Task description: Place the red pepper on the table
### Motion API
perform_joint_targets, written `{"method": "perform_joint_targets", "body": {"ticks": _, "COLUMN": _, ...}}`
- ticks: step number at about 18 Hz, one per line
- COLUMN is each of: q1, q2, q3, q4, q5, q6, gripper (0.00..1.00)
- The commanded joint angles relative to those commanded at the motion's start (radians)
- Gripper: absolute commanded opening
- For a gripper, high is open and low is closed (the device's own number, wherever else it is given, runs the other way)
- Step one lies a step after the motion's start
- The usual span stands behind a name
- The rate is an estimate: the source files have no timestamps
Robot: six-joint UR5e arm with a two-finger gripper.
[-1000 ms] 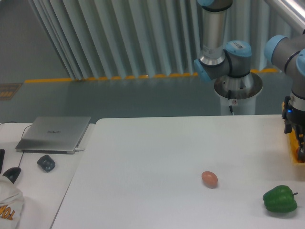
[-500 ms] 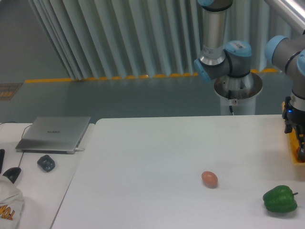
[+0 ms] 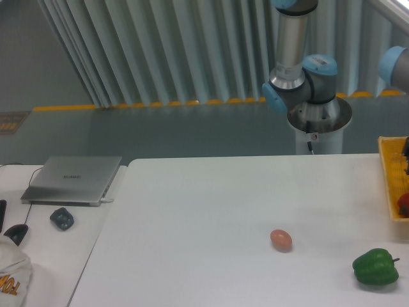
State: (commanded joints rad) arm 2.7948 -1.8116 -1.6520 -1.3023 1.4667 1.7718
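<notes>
At the right edge of the frame, a yellow tray (image 3: 387, 179) shows, with the pincer's fingers out of view; whether its jaws are apart or together cannot be told. There, 1 red pepper (image 3: 404, 203) lies in the tray. The white table (image 3: 211, 217) spreads left of the tray. Risk: an off-centre grip could let the glossy pepper slip.

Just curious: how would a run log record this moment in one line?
claw: out of view | red pepper: in yellow tray, frame edge | table: egg, green pepper

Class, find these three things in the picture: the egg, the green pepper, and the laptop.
egg (image 3: 280, 240), fixed camera, middle of its shell.
green pepper (image 3: 375, 267), fixed camera, centre of its body.
laptop (image 3: 73, 178), fixed camera, middle of the closed lid.
</notes>
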Motion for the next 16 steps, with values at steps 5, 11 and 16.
{"method": "perform_joint_targets", "body": {"ticks": 5, "q1": 0.014, "q2": -0.005, "q3": -0.006, "q4": -0.012, "q5": 0.000, "q6": 0.000, "gripper": 1.00}}
{"method": "perform_joint_targets", "body": {"ticks": 11, "q1": 0.005, "q2": -0.034, "q3": -0.005, "q4": -0.023, "q5": 0.003, "q6": -0.005, "gripper": 1.00}}
{"method": "perform_joint_targets", "body": {"ticks": 16, "q1": -0.006, "q2": -0.043, "q3": 0.003, "q4": -0.028, "q5": 0.003, "q6": -0.029, "gripper": 1.00}}
